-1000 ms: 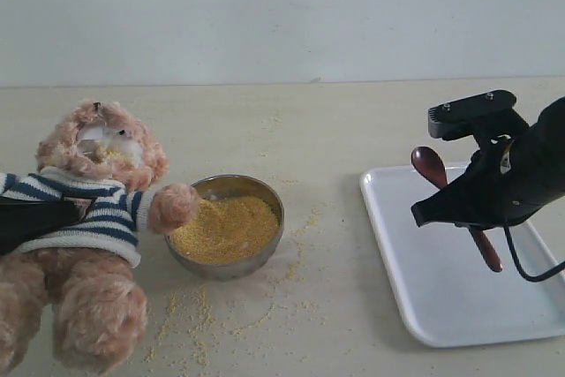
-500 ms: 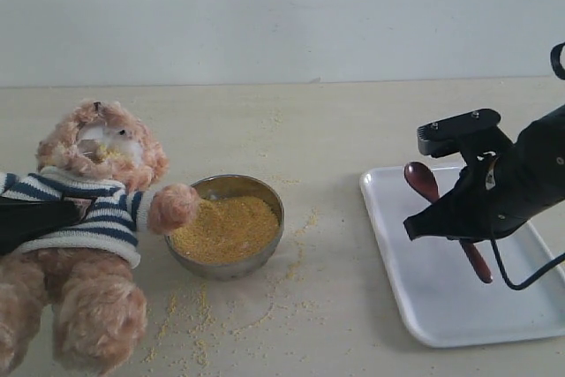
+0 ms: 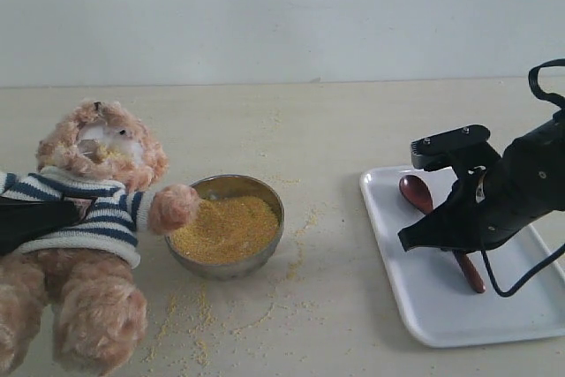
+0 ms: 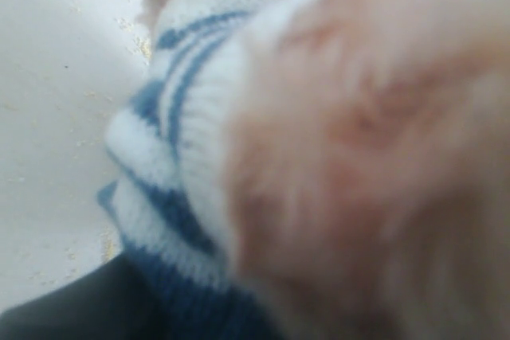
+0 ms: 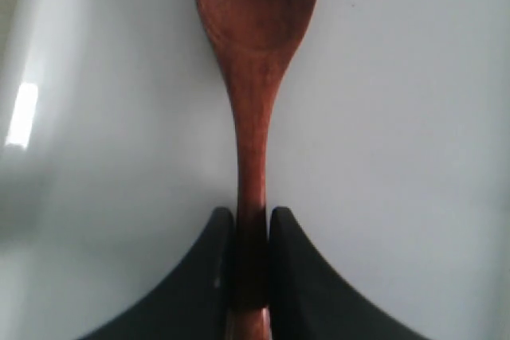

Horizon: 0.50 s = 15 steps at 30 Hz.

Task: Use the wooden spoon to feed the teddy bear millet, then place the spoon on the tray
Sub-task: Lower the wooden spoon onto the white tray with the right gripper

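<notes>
The teddy bear point(image 3: 97, 209) sits at the left, with yellow grains on its muzzle. My left gripper point(image 3: 53, 216) is pressed into its striped shirt; in the left wrist view the bear point(image 4: 358, 157) fills the frame and one dark finger point(image 4: 64, 308) shows. The millet point(image 3: 225, 227) is heaped in a steel bowl point(image 3: 234, 184) beside the bear's paw. My right gripper point(image 3: 446, 237) point(image 5: 253, 220) is shut on the handle of the wooden spoon point(image 3: 415, 192) point(image 5: 255, 77). It holds the spoon low over the white tray point(image 3: 441, 324) point(image 5: 398, 157), and the spoon's bowl holds no grains.
Loose millet grains point(image 3: 199, 315) lie scattered on the table in front of the bowl and toward the tray. A black cable point(image 3: 521, 284) loops from the right arm over the tray. A pale wall runs along the table's far edge.
My right gripper has come down and a little to the left with the spoon, bringing it close to the tray surface. The bear, the bowl and the left gripper have not moved.
</notes>
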### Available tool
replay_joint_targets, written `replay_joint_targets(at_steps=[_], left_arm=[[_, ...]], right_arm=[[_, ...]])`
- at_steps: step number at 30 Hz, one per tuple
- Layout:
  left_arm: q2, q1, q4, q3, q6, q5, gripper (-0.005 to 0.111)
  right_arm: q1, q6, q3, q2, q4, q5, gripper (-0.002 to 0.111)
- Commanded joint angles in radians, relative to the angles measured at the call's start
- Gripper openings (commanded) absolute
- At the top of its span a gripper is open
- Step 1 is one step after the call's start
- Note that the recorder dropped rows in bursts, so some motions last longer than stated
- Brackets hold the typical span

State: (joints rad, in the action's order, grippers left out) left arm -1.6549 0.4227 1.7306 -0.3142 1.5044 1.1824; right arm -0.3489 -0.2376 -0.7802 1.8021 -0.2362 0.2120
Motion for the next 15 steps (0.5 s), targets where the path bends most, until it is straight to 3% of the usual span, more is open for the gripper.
replay_joint_targets(at_steps=[1,8,15], left_arm=[[0.003,0.003,0.014,-0.001,0.007,0.039,0.005],[0.003,0.003,0.014,-0.001,0.007,0.039,0.005],[0.003,0.003,0.014,-0.001,0.012,0.039,0.005]], right_arm=[[0.006,-0.001,0.0,0.007,-0.004,-0.002,0.004],[0.006,-0.016,0.0,0.007,-0.002,-0.008,0.019],[0.006,-0.016,0.0,0.007,-0.002,0.001,0.02]])
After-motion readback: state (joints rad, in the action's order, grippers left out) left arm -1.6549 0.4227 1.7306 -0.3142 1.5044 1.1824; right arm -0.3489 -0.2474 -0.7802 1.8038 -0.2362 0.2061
